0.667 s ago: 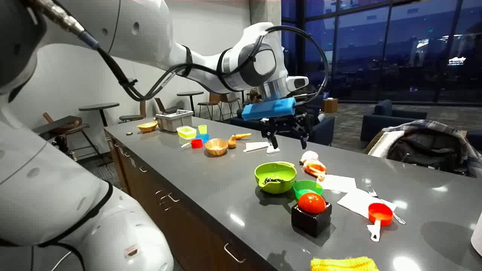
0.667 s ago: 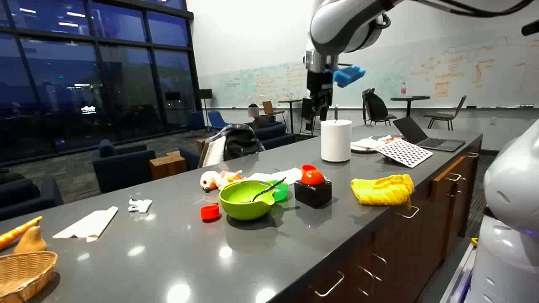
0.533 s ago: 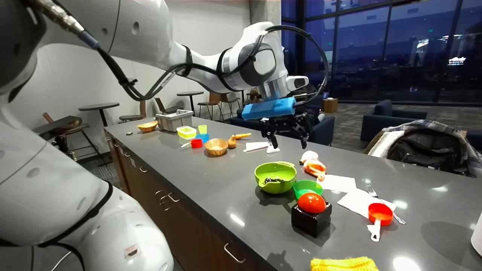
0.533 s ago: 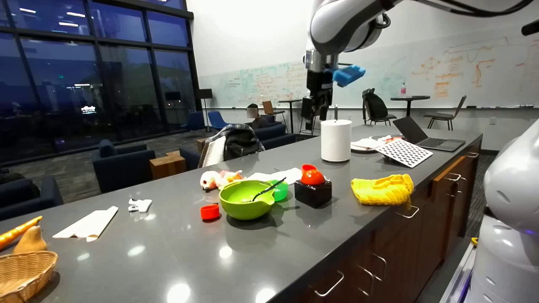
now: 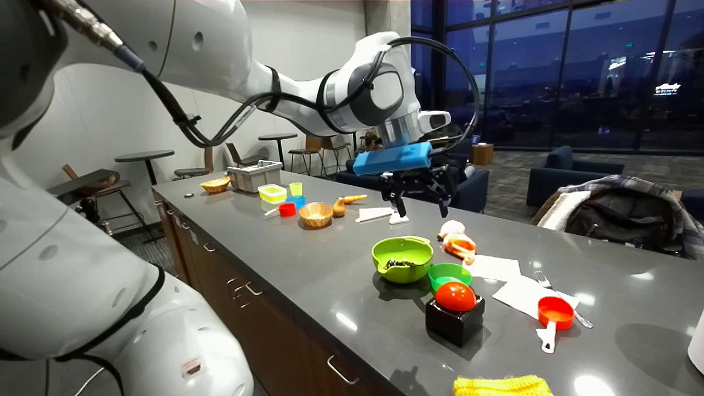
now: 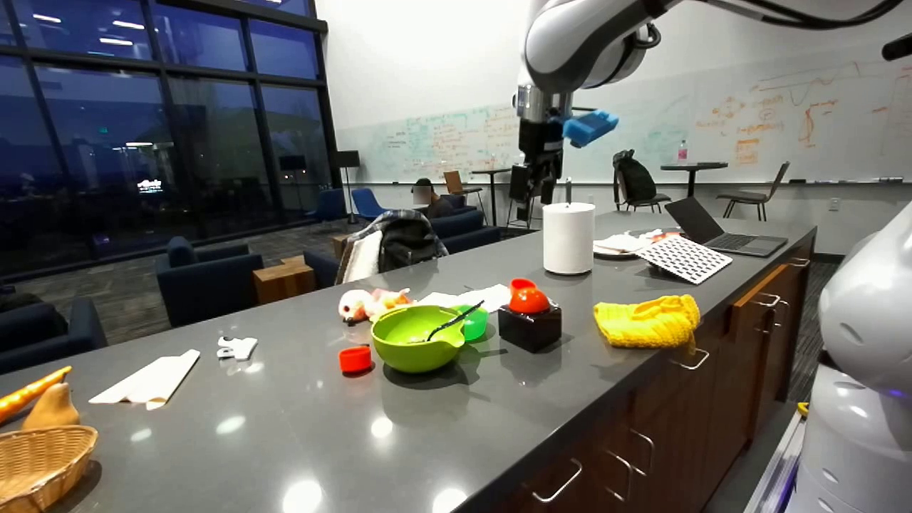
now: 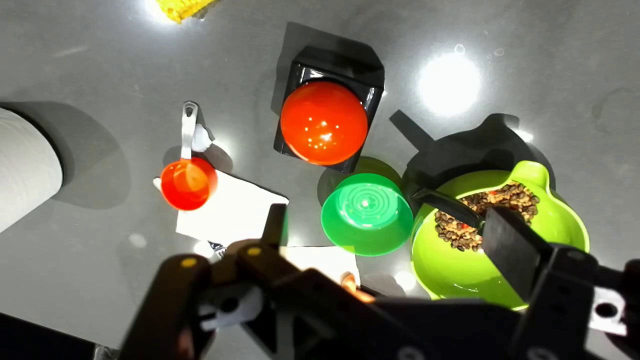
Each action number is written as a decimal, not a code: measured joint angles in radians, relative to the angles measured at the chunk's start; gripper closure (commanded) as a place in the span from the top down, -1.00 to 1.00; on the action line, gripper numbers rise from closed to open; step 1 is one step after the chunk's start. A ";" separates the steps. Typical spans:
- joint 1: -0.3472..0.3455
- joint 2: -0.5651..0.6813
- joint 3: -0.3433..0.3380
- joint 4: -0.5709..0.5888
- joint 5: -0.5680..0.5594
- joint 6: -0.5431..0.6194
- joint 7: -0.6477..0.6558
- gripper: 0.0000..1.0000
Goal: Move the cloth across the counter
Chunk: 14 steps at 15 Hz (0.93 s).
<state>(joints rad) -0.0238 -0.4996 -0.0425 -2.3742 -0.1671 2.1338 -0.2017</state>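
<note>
The yellow knitted cloth (image 6: 645,322) lies bunched on the grey counter (image 6: 299,420) close to the drawer-side edge. Only part of it shows at the bottom of an exterior view (image 5: 503,386), and a corner shows at the top of the wrist view (image 7: 182,7). My gripper (image 5: 422,212) is open and empty, well above the counter. In the wrist view the gripper (image 7: 385,225) hangs over the area of the green bowls, apart from the cloth. The fingers (image 7: 515,250) stand wide apart with nothing between them.
A black box with an orange dome (image 6: 529,313) stands between the cloth and the light-green bowl (image 6: 417,338). A green cup (image 7: 367,215), a red measuring cup (image 7: 187,184), napkins (image 5: 492,268) and a white paper roll (image 6: 568,239) stand nearby. A white perforated rack (image 6: 685,258) and laptop (image 6: 744,242) lie beyond.
The arm, gripper and cloth have not visibly moved. Only the seated person in the background has shifted slightly.
</note>
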 measured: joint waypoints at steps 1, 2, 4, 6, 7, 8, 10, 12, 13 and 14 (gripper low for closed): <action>0.000 0.000 0.000 0.000 0.000 0.000 0.000 1.00; 0.000 0.000 -0.002 -0.002 0.000 -0.001 0.000 1.00; -0.005 0.000 -0.019 -0.012 0.000 -0.003 0.000 1.00; -0.028 -0.001 -0.053 -0.032 0.000 -0.004 -0.003 1.00; -0.045 -0.002 -0.076 -0.044 0.000 -0.005 -0.008 1.00; -0.065 -0.004 -0.102 -0.056 0.000 -0.005 -0.017 1.00; -0.108 -0.006 -0.160 -0.077 0.000 -0.002 -0.045 1.00; -0.148 -0.006 -0.221 -0.093 0.000 0.002 -0.080 1.00; -0.165 -0.006 -0.250 -0.101 0.000 0.008 -0.098 1.00; -0.179 -0.005 -0.277 -0.110 0.000 0.019 -0.113 1.00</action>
<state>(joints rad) -0.2031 -0.5047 -0.3199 -2.4844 -0.1667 2.1523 -0.3148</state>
